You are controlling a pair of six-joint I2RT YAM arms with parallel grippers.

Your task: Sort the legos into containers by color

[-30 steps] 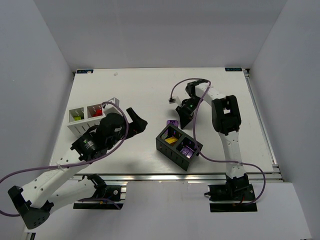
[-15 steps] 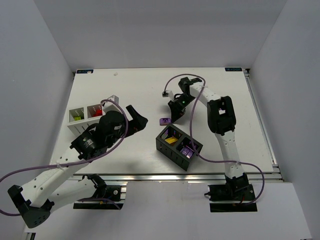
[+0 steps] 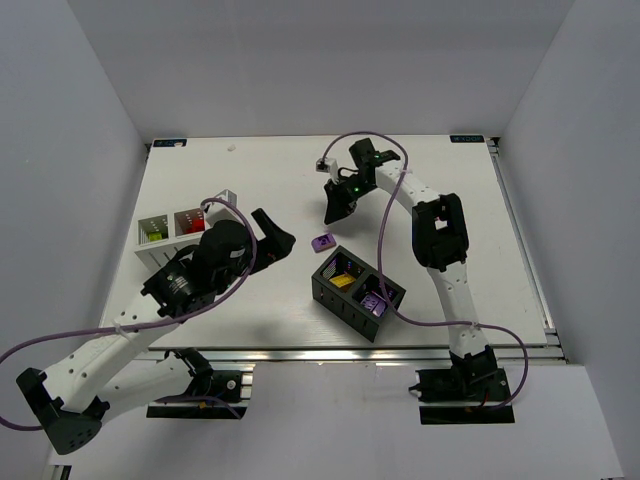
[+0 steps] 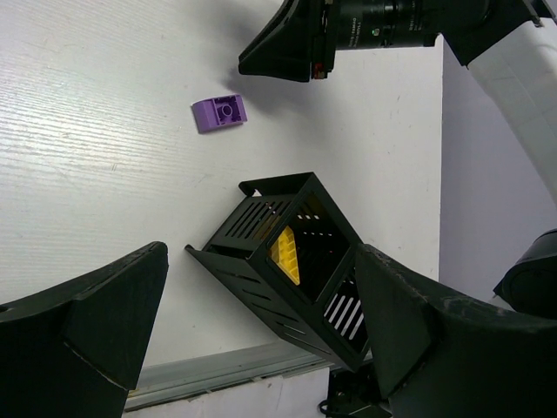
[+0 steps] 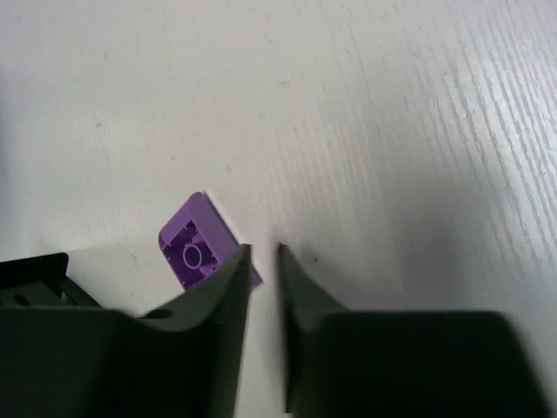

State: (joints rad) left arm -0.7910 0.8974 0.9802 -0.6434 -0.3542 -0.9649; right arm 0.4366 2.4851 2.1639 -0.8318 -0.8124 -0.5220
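The right fingers (image 5: pixel 237 279) have let go, barely parted and empty; the purple lego (image 5: pixel 196 251) lies on the counter (image 3: pixel 250 180) beside their tips, outside the black box (image 3: pixel 333 298). A regrasp looks needed; the left fingers (image 3: pixel 274 240) gape wide, empty.

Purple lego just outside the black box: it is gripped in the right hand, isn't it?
Not gripped. The purple lego lies loose on the table just outside the black box, beside the right hand, whose fingers hold nothing. The right wrist view shows it.
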